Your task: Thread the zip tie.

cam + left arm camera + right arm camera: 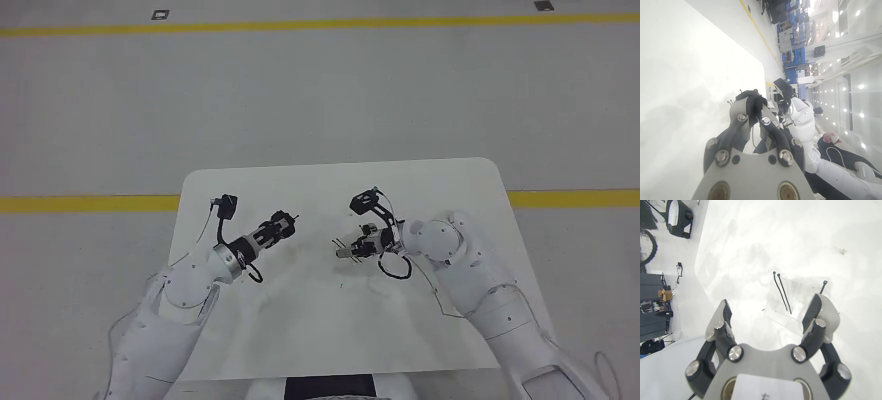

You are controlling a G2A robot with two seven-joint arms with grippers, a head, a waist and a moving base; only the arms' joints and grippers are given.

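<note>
Two black zip ties (782, 292) lie side by side on a clear plastic sheet (806, 291) on the white table (440, 190). A third zip tie (823, 285) pokes out from behind one finger of my right gripper (770, 300). That gripper hangs open over the sheet with nothing between its pads. In the top view the right gripper (343, 250) points toward the left gripper (288, 222) across a small gap. My left gripper (753, 97) is shut. Two thin black tie ends (741, 91) show beside its tips, and I cannot tell whether it holds them.
A small scrap (842, 250) lies on the table beyond the sheet. The table's rounded corner (696, 268) and edge are well away from the right gripper's side. The right arm (800, 115) stands just beyond the left gripper.
</note>
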